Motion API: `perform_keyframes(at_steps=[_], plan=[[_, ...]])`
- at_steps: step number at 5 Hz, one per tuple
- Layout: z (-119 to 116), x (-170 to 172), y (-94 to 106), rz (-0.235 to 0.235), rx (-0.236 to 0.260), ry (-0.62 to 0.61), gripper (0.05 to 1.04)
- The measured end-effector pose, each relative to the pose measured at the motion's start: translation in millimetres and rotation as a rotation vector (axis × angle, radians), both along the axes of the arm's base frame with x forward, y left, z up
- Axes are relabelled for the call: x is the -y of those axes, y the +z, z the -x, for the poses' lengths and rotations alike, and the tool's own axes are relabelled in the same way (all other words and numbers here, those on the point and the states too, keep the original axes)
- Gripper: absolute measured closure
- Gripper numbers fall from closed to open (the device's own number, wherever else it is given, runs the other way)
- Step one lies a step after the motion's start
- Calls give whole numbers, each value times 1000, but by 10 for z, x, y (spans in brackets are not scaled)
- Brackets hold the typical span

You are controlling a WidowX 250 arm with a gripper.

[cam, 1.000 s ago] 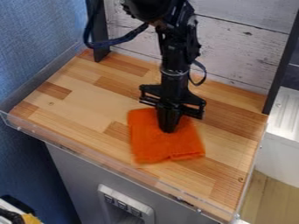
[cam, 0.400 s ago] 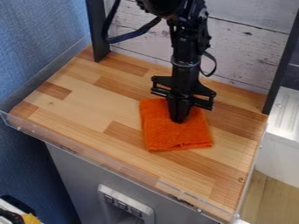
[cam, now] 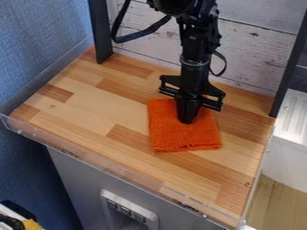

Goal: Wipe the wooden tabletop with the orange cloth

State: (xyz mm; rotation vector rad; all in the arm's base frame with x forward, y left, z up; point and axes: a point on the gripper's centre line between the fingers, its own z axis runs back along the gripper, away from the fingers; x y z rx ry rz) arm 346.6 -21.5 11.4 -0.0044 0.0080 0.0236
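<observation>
Cloth (cam: 183, 138) is lying on the tabletop (cam: 90, 101), end effector (cam: 187, 121) is touching its upper half, fingers basically closed, can't tell if they're pinching any fabric tho.

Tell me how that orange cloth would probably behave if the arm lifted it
The orange cloth would likely hang floppy, since it lies flat with soft, slightly uneven edges. It's probably light for its size, being thin. Its fuzzy-looking surface suggests the gripper could hold it without much slipping.

Plain bright orange cloth (cam: 183, 136)
</observation>
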Motion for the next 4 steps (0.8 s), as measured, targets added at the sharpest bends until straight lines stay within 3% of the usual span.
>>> perform_keyframes(at_steps=[1, 3, 4], plan=[[-64, 0, 102, -3, -11, -22, 846], [-172, -335, 342, 3, -33, -21, 290], [-207, -531, 468, 11, -35, -20, 87]])
